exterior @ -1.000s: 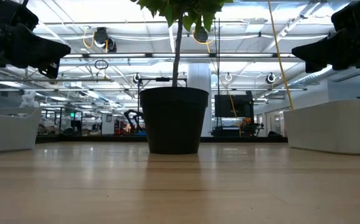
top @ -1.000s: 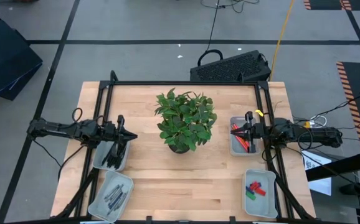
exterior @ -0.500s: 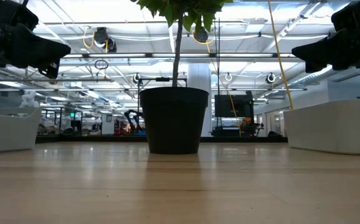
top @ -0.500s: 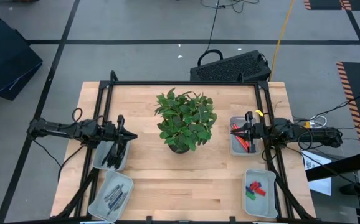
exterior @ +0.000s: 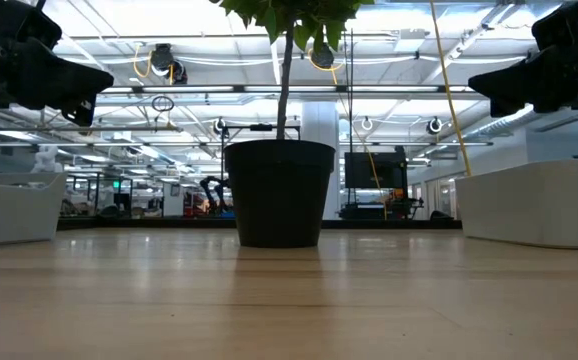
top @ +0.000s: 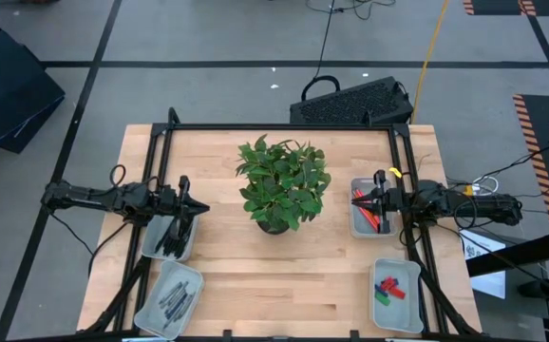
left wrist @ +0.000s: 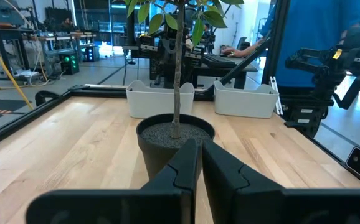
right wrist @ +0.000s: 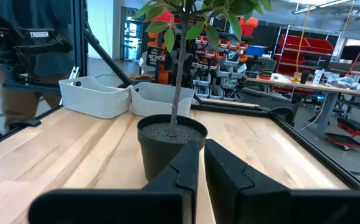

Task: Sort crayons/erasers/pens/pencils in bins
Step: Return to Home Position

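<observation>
We take the potted plant at the table's centre as our reference. To its left we find the left gripper over a bin of dark sticks, its tips pointing at the plant. A second bin of greyish sticks lies nearer the front edge. To the plant's right, the right gripper hangs over the bin holding the pencils. The front-right bin contains the erasers.

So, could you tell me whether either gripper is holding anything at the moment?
Nothing is held: the left gripper and right gripper are both shut and empty.
</observation>
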Available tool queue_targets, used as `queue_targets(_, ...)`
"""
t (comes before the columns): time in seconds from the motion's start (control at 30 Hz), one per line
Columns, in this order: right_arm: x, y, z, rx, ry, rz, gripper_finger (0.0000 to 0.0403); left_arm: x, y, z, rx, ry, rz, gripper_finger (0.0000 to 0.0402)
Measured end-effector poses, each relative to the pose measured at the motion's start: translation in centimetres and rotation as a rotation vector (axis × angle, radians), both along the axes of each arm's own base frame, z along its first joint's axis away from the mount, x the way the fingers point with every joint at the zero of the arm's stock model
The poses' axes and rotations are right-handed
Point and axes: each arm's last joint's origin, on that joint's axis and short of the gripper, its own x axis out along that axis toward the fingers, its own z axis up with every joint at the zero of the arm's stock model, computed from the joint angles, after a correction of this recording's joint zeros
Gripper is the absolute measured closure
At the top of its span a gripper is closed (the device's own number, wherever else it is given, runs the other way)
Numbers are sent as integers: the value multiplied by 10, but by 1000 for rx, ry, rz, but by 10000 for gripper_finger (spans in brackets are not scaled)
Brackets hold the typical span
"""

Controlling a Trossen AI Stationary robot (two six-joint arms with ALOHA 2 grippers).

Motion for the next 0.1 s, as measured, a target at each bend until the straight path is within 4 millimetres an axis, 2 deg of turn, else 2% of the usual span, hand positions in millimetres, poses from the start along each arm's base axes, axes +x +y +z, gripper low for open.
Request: queue_targets(0.1, 0, 0, 0, 0, 0, 0, 383, 0, 0, 0, 0, 0, 0, 376)
